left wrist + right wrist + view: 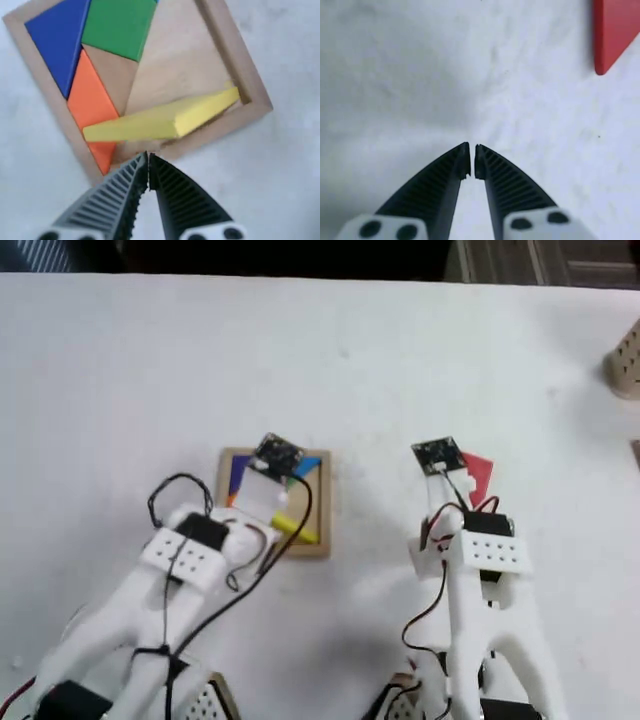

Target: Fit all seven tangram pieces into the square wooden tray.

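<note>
The square wooden tray (250,85) holds a blue triangle (57,37), a green piece (120,25) and an orange piece (92,107). A yellow piece (160,120) lies tilted inside the tray along its near rim, one end over the orange piece. My left gripper (148,162) hangs shut just short of the yellow piece, nothing between its fingers. In the high view the tray (322,530) sits under the left arm (190,550). A red piece (615,32) lies on the table beside the right gripper (472,160), which is shut and empty. From above, the red piece (480,475) lies just right of the right arm's wrist.
The white table (400,370) stretches open behind the tray and both arms. A tan perforated object (627,362) stands at the far right edge. Loose black cables (175,490) loop beside the left arm.
</note>
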`<state>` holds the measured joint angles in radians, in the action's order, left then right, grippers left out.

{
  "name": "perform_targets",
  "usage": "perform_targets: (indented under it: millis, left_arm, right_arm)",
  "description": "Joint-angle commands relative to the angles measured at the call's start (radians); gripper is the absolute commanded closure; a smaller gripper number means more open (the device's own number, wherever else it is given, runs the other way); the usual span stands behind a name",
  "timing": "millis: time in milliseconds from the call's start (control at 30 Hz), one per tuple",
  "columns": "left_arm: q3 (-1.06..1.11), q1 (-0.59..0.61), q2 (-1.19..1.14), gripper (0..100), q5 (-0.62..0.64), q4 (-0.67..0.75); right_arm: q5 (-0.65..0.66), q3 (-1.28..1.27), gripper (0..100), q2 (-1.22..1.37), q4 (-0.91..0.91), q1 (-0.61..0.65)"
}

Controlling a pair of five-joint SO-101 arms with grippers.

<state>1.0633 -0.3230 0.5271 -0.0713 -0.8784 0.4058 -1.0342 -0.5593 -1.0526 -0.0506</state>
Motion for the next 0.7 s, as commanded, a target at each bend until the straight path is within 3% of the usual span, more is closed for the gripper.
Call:
perform_targets:
  millis: [0,133,367,533,667]
  left_arm:
    - [-0.023,-0.016,-0.036,98,0.063,0.170]
    - [0.003,-0.008,-0.036,98,0.109,0.272]
    - [0.005,-0.004,-0.036,98,0.167,0.321]
    - [-0.011,0.067,-0.035,98,0.169,0.333]
    - [-0.025,0.134,-0.045,98,0.169,0.443]
  right_arm:
    - [0.017,0.005,97.8,-0.031,0.024,-0.007]
    - [0.018,0.005,97.8,-0.031,0.024,-0.028]
    - [0.018,0.005,97.8,-0.031,0.024,-0.030]
    - [0.018,0.005,97.8,-0.031,0.024,-0.030]
    - [0.018,0.003,97.8,-0.031,0.024,-0.027]
